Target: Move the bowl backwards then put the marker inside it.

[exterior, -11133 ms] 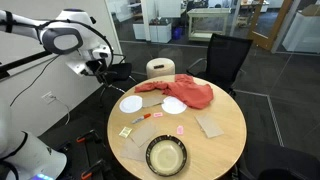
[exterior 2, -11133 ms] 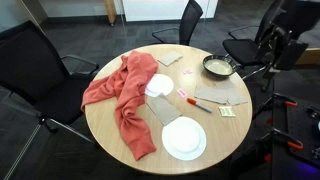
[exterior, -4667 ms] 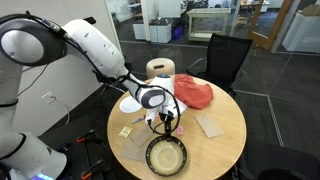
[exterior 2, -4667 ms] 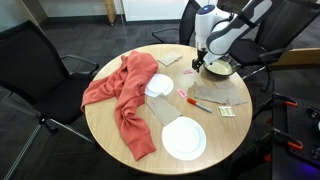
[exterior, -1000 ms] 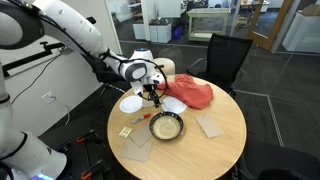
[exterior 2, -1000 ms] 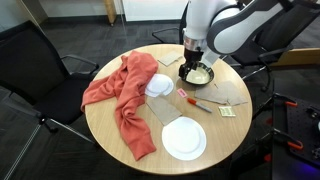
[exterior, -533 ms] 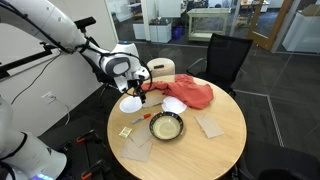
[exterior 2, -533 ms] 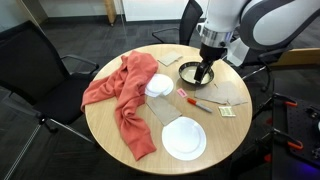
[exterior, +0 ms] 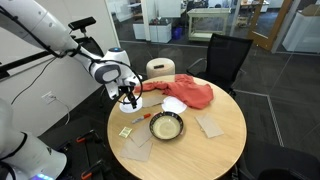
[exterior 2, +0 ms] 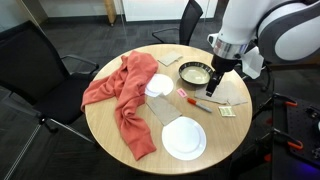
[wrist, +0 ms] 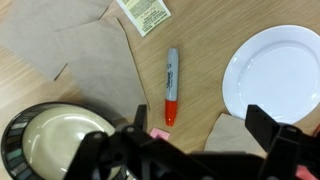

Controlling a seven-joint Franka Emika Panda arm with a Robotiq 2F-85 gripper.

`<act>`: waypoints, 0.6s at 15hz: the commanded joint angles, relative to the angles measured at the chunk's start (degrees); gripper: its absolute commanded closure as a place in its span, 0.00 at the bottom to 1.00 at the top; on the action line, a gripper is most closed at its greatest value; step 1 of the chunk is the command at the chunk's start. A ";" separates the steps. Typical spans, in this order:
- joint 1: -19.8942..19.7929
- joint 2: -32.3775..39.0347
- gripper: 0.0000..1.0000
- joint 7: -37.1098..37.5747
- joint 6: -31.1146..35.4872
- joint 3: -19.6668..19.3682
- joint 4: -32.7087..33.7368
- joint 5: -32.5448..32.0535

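Marker [wrist: 171, 85] lies flat on the wooden surface [wrist: 200, 40], just ahead of the claw [wrist: 185, 145] in the wrist view, between a tan paper sheet [wrist: 90, 60] and a white disc [wrist: 275, 70]. Its long axis points straight away from the claw, red cap nearest, crosswise to the closing line of the fingers [wrist: 105, 150], which stand wide apart, holding nothing. The bowl [wrist: 50, 140] sits empty just beside the claw, opposite the disc. Likely next: a short advance and descent over the marker
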 commanded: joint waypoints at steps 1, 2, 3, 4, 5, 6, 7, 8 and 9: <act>-0.31 1.90 0.00 -0.40 5.25 0.11 -1.91 -0.27; -0.26 3.25 0.00 -0.46 6.76 0.05 -1.59 -0.41; -0.13 4.29 0.00 -0.43 8.01 0.00 -1.38 -0.53; 0.20 5.42 0.00 0.21 9.38 -0.35 -1.06 -1.33; 0.65 6.62 0.00 1.03 10.76 -0.90 -0.70 -2.33; 1.09 7.83 0.00 1.61 12.34 -1.55 -0.57 -3.29; 1.59 9.07 0.00 2.12 13.89 -2.47 -0.32 -4.66; 1.93 10.19 0.00 2.16 15.03 -3.20 -0.15 -5.37; 2.32 11.47 0.00 1.97 16.15 -3.90 0.12 -5.78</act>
